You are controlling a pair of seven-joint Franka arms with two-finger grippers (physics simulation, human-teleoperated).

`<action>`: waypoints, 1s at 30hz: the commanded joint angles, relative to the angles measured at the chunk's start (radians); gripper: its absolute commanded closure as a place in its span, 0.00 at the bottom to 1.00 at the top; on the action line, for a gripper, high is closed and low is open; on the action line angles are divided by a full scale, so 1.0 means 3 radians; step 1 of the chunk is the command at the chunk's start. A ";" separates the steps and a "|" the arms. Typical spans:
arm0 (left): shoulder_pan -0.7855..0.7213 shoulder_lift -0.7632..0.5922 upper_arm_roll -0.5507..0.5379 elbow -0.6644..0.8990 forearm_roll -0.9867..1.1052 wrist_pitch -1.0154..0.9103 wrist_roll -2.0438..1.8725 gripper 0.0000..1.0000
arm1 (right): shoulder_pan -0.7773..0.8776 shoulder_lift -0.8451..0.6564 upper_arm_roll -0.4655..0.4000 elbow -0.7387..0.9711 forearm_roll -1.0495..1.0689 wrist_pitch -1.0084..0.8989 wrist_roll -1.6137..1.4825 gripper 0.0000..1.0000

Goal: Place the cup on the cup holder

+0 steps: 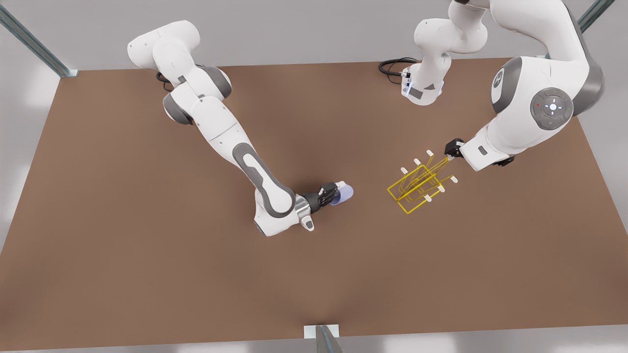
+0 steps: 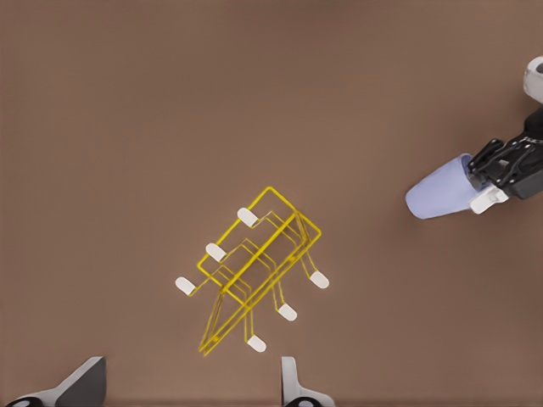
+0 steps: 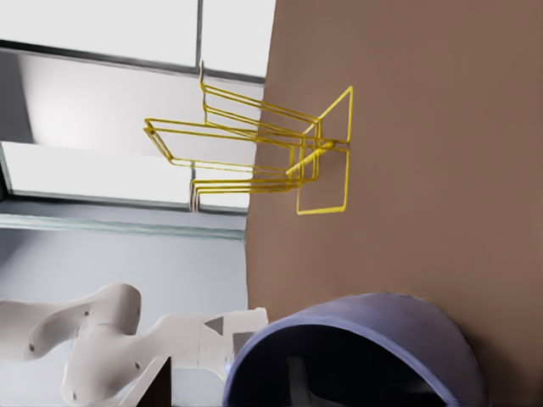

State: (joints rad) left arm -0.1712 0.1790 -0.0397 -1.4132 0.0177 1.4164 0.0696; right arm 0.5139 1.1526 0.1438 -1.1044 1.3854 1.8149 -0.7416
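The right gripper (image 1: 333, 194) is clamped on the cup (image 1: 343, 194), held sideways, base toward the holder (image 1: 417, 189) well apart; left gripper (image 2: 191, 381) open above holder

The brown table (image 1: 147, 245) carries the yellow cup holder (image 1: 417, 189) directly on it.

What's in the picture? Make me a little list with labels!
cup: lavender-blue, lying sideways in the right gripper, shut on it
cup holder: yellow wire rack, standing on the table, apart from the cup, nothing on its prongs
left gripper: open, above the rack
table: brown
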 commanded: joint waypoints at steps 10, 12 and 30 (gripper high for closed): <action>-0.0068 0.0012 -0.0006 0.0001 -0.0023 -0.0048 0.0039 0.00 | -0.0133 0.0013 0.0001 0.0000 -0.0236 0.0010 -0.0289 0.00; -0.0288 0.0093 -0.0011 0.0017 -0.0181 -0.0043 0.0034 0.00 | -0.0225 -0.0002 0.0001 0.0010 -0.0405 -0.0006 -0.0279 0.00; -0.1526 0.1101 -0.0011 -0.1123 -0.0524 0.2928 0.1675 0.00 | -0.1283 -0.3110 -0.0658 -0.1088 -0.4659 -0.0743 0.2411 0.00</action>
State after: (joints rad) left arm -0.6270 0.5152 -0.0422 -1.7198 -0.1481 2.0121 0.2868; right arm 0.1438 0.2629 -0.0539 -1.3867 0.1303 1.6248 -0.5992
